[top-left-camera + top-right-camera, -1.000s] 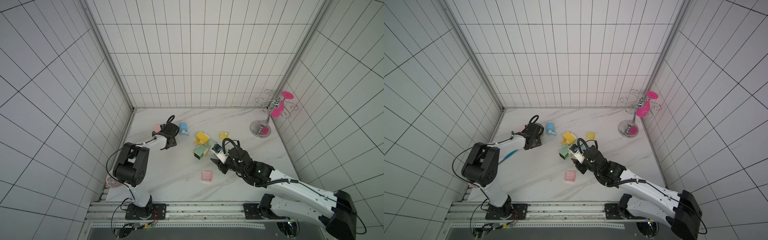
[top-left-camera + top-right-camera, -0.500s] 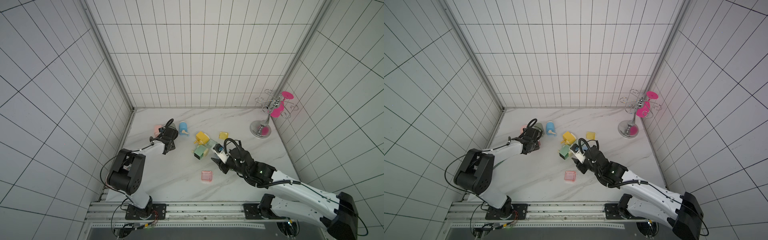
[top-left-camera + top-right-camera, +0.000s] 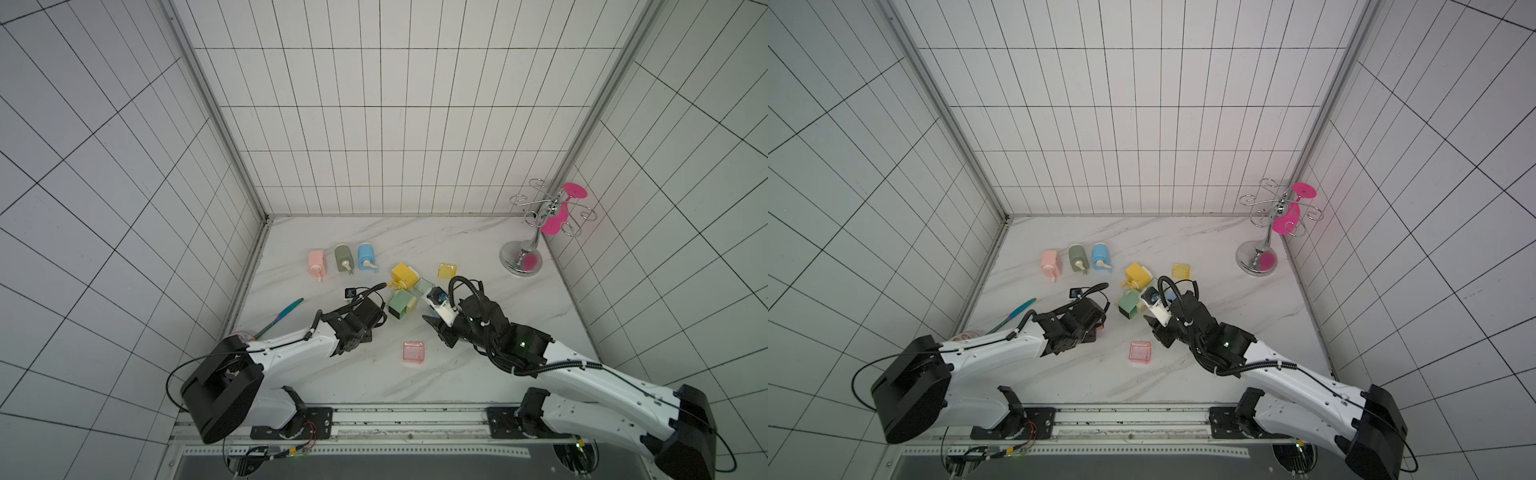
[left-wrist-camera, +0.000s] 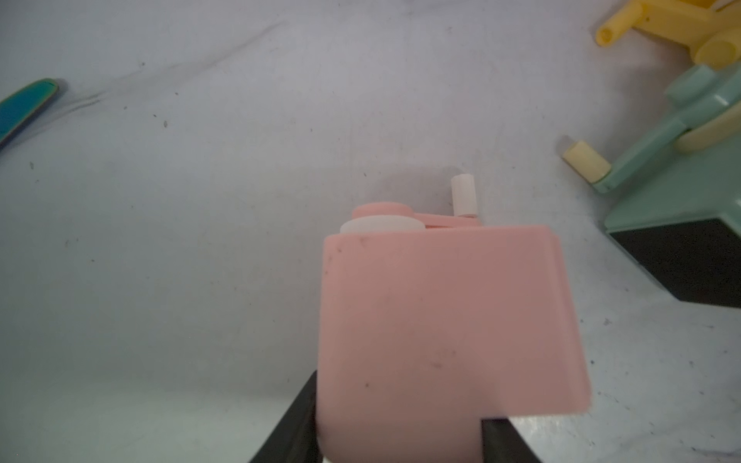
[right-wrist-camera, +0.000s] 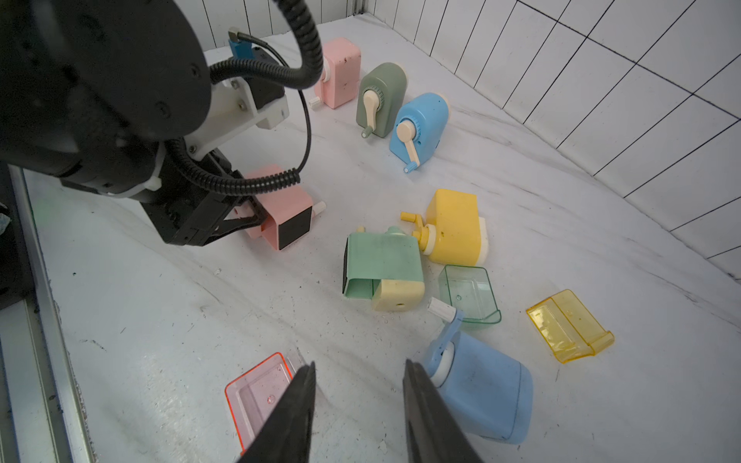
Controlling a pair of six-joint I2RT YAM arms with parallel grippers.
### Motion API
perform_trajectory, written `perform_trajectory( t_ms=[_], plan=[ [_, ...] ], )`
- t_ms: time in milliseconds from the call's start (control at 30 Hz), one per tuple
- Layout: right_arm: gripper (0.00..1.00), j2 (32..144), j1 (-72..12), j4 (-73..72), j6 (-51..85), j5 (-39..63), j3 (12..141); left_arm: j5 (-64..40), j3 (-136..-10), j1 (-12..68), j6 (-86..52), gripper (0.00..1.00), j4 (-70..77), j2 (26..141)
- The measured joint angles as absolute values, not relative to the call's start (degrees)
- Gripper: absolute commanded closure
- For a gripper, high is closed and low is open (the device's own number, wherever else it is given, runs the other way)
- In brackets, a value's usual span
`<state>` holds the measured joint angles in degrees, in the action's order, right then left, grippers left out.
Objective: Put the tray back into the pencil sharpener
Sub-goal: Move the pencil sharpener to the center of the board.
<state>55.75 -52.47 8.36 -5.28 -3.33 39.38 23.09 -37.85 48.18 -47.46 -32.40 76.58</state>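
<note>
The left arm [image 3: 291, 353] reaches in from the lower left of both top views, forearm low over the counter [image 3: 353, 386]. The left hand [image 5: 256, 214] is clamped on a pink pencil sharpener [image 4: 441, 320], one finger against each side wall. The sharpener's crank points away from the wrist and its black face is turned toward the right arm [image 3: 582, 374]. That arm comes in from the lower right with its elbow bent. The right hand [image 5: 361, 401] points down at the counter, fingers apart with nothing between them. The pink tray [image 3: 413, 352] lies open side up on the counter just below centre, between the two hands and close by one right fingertip. A light blue sharpener [image 5: 481, 389] lies on its side just beside the other fingertip. A second ago the left hand was higher in the frame, over the olive sharpener [image 3: 343, 258], which it hid. It has since drawn back down toward centre, next to the mint sharpener [image 3: 401, 303], and the olive one now shows whole. The right arm has barely shifted, and the pink tray lies where it did.
</note>
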Motion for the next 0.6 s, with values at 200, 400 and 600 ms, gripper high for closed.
perform_trajectory(
  t_ms=[200,400,600],
  plan=[
    [0.61,55.75,-52.47,8.38,-4.80,-3.31,39.38,24.16,-35.00,55.86,-53.15,0.38,-32.08,75.79],
    [0.59,55.75,-52.47,8.67,-4.14,-3.31,39.38,23.38,-31.79,56.45,-55.90,0.27,-33.36,74.28],
    [0.51,55.81,-52.47,8.93,-3.92,-2.46,39.38,23.31,-31.57,56.93,-55.94,0.25,-33.63,64.66]
  ],
)
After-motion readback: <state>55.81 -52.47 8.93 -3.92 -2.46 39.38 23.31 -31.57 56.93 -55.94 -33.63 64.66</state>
